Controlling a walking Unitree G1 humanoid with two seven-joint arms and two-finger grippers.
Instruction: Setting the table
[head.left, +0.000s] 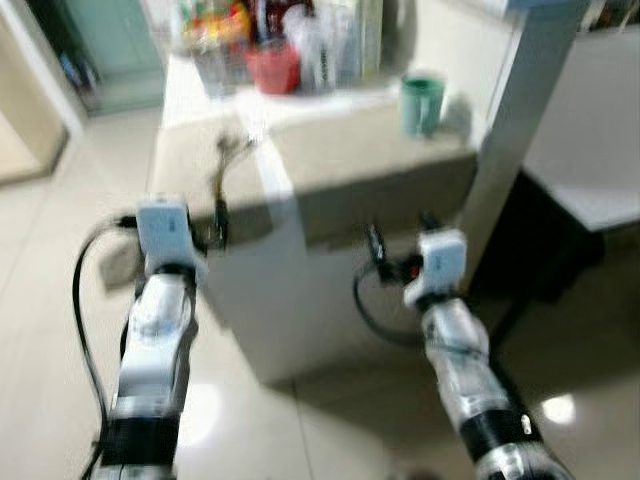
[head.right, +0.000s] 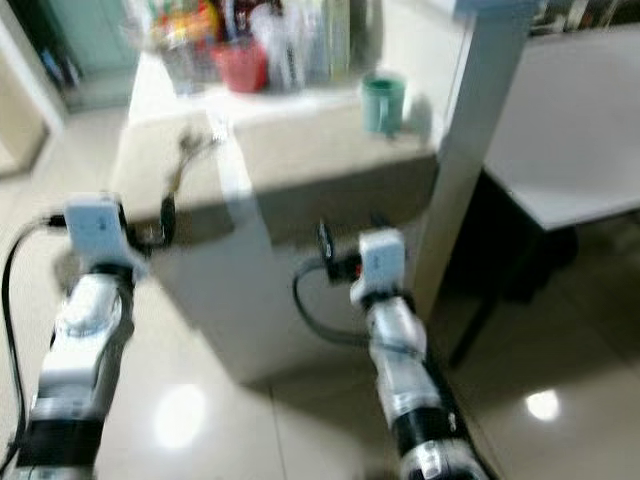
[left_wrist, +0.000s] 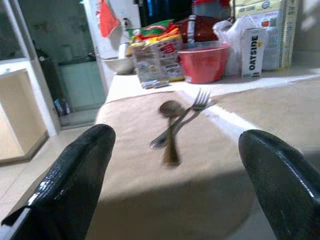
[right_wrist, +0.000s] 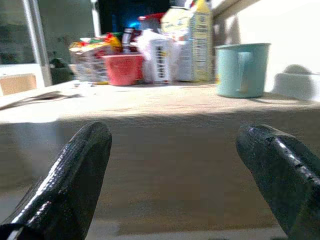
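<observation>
Two grippers, both raised before a counter, both empty.

Left gripper (left_wrist: 175, 170): black fingers (left_wrist: 70, 175) spread wide, held just short of the near edge of the counter (head.left: 340, 170), nothing between them. Directly ahead of it, on the beige counter top: one spoon (left_wrist: 171, 131) and one fork (left_wrist: 186, 117), lying crossed and touching, handles toward the gripper.

Right gripper (right_wrist: 175, 175): fingers (right_wrist: 272, 172) likewise spread wide, in front of the counter, slightly above its top edge.

One green mug (right_wrist: 242, 69), upright, handle facing the right gripper, standing on the counter near the right end, beside a white pillar (head.left: 520, 110); well apart from the cutlery.

One red bowl (left_wrist: 204, 62), at the back of the counter, beyond the fork.

Several food packets (left_wrist: 155, 57), a white carton (left_wrist: 252, 50) and bottles, crowded along the back around the bowl; labels mostly too blurred to read.

One white table (head.right: 560, 130), to the right of the pillar.

Floor (head.left: 250, 420): pale glossy tile with lamp reflections.
</observation>
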